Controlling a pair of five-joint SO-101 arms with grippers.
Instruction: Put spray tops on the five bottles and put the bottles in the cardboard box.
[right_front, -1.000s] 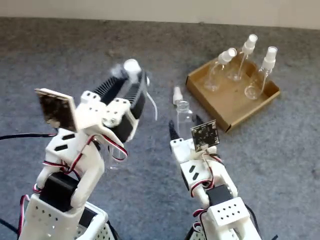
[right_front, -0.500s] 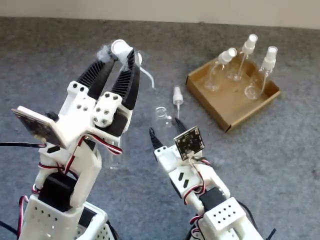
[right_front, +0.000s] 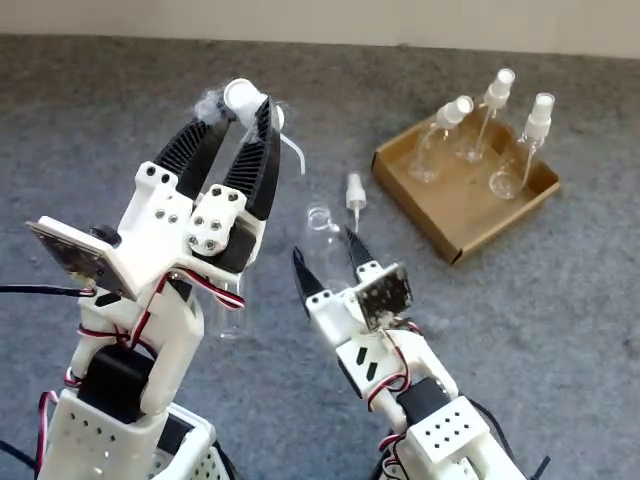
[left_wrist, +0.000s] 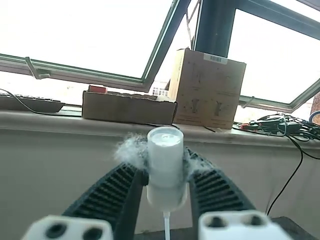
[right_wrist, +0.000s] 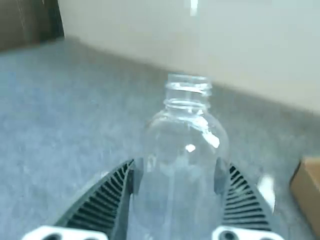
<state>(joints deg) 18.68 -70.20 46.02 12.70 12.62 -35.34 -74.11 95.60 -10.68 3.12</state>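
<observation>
My left gripper (right_front: 240, 113) is raised above the carpet and shut on a white spray top (right_front: 243, 97), whose thin tube (right_front: 294, 153) hangs free. In the left wrist view the spray top (left_wrist: 165, 160) stands upright between the ribbed fingers (left_wrist: 120, 187). My right gripper (right_front: 326, 257) is shut on an uncapped clear bottle (right_front: 320, 222) near the middle of the carpet. The right wrist view has the bottle (right_wrist: 185, 145) with its threaded neck open between the jaws. A second spray top (right_front: 354, 190) lies just beyond that bottle.
The cardboard box (right_front: 460, 205) lies at the back right and holds three clear bottles with spray tops (right_front: 480, 120). Another clear bottle (right_front: 228, 312) seems to lie on the grey carpet beneath the left arm. Open carpet stretches to the far left and right.
The left arm turned and lifted the spray top toward the back. The right arm carried the open bottle left, away from the loose spray top, and its wrist rolled.
</observation>
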